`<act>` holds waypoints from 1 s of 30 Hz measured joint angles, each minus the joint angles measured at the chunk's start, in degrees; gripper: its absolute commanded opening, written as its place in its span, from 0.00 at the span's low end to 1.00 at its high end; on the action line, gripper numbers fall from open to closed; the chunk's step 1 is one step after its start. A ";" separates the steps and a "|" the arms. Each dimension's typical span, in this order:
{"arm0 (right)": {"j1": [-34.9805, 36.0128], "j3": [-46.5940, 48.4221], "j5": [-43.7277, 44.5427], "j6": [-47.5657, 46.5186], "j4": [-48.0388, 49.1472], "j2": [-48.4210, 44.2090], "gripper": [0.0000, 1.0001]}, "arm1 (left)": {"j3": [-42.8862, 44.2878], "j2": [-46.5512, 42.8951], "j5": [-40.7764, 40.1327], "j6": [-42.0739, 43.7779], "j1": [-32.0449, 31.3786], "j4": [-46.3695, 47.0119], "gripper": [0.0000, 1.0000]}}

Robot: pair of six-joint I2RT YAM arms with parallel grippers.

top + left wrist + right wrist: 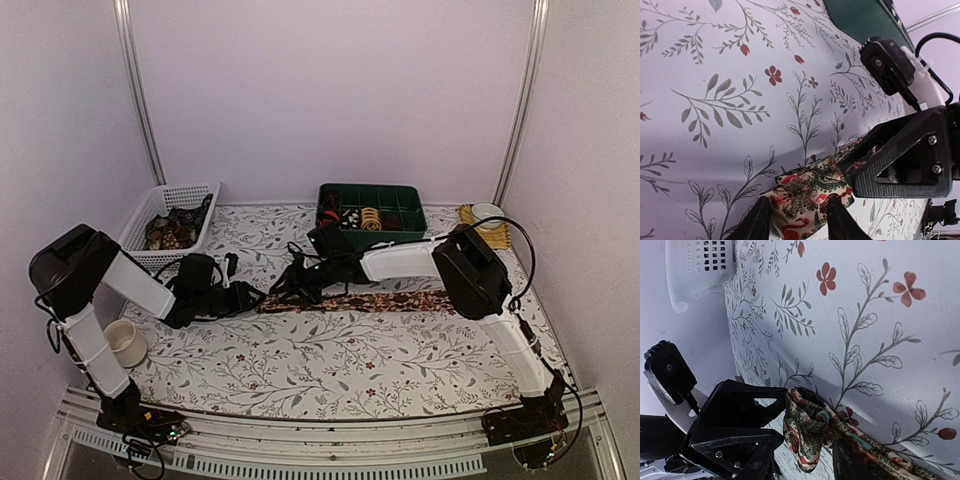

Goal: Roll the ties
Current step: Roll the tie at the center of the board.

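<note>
A patterned tie (380,300) lies flat across the middle of the table, its left end folded into a small lump. My left gripper (255,297) and right gripper (283,287) meet at that end. In the left wrist view the lump (807,195) fills the gap between my left fingers (757,222), and the left gripper (799,222) is part open around it. The right gripper's finger (900,160) touches its right side. In the right wrist view the folded end (812,435) is raised off the table between the right fingers (850,465), and the right gripper (807,465) is closing on it.
A white basket (190,190) with more ties stands at the back left and shows in the right wrist view (700,265). A green divided tray (380,238) with rolled ties stands at the back centre. A white cup (127,342) sits by the left arm. A bowl (487,213) sits back right.
</note>
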 measured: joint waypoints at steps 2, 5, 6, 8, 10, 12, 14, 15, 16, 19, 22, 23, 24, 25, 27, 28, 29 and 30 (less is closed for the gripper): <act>0.02 0.00 -0.50 0.42 0.48 0.26 0.36 | -0.22 0.24 0.09 0.00 0.02 0.50 0.38; 0.04 0.28 -1.09 0.72 1.05 0.90 0.34 | -0.63 0.28 0.17 0.02 0.07 1.36 0.38; 0.07 0.46 -1.29 0.81 1.14 1.16 0.33 | -0.76 0.31 0.28 0.04 0.07 1.75 0.38; 0.11 0.76 -1.55 1.11 1.20 1.70 0.31 | -0.98 0.35 0.48 0.22 0.13 2.36 0.38; 0.15 0.90 -1.97 1.40 1.64 2.05 0.29 | -1.18 0.44 0.79 0.50 0.28 2.89 0.37; 0.20 0.94 -2.56 1.79 1.86 2.25 0.24 | -1.31 0.63 1.25 0.70 0.39 3.39 0.37; 0.26 0.96 -2.91 2.08 2.27 2.45 0.15 | -1.38 0.96 1.60 0.81 0.61 3.87 0.36; 0.31 0.98 -3.04 2.21 2.43 2.51 0.10 | -1.38 1.14 1.79 0.83 0.72 4.00 0.36; 0.31 1.01 -3.17 2.34 2.54 2.58 0.06 | -1.38 1.20 1.88 0.85 0.83 4.11 0.36; 0.31 1.05 -3.85 2.60 2.95 2.71 0.00 | -1.42 1.22 2.19 0.85 0.98 4.46 0.38; 0.31 1.14 -4.35 2.91 3.32 2.71 0.00 | -1.68 1.22 2.43 0.85 1.20 4.68 0.39; 0.31 1.14 -4.52 2.91 3.34 2.71 0.00 | -1.86 1.22 2.47 0.85 1.27 4.72 0.40; 0.31 1.14 -4.76 2.91 3.37 2.71 0.00 | -2.12 1.22 2.47 0.83 1.31 4.74 0.40; 0.31 1.14 -5.16 2.95 3.39 2.71 0.00 | -2.40 1.20 2.47 0.81 1.40 4.74 0.41; 0.31 1.14 -5.79 3.06 3.39 2.71 0.00 | -3.13 0.98 2.62 0.63 1.55 4.94 0.42; 0.33 1.14 -5.97 3.06 3.39 2.71 0.00 | -3.37 0.66 2.62 0.48 1.60 4.85 0.43; 0.33 1.14 -6.08 3.08 3.39 2.75 0.00 | -3.61 0.37 2.64 0.15 1.68 4.74 0.43; 0.31 1.14 -6.25 3.06 3.39 2.82 0.00 | -3.78 0.11 2.64 -0.13 1.75 4.61 0.43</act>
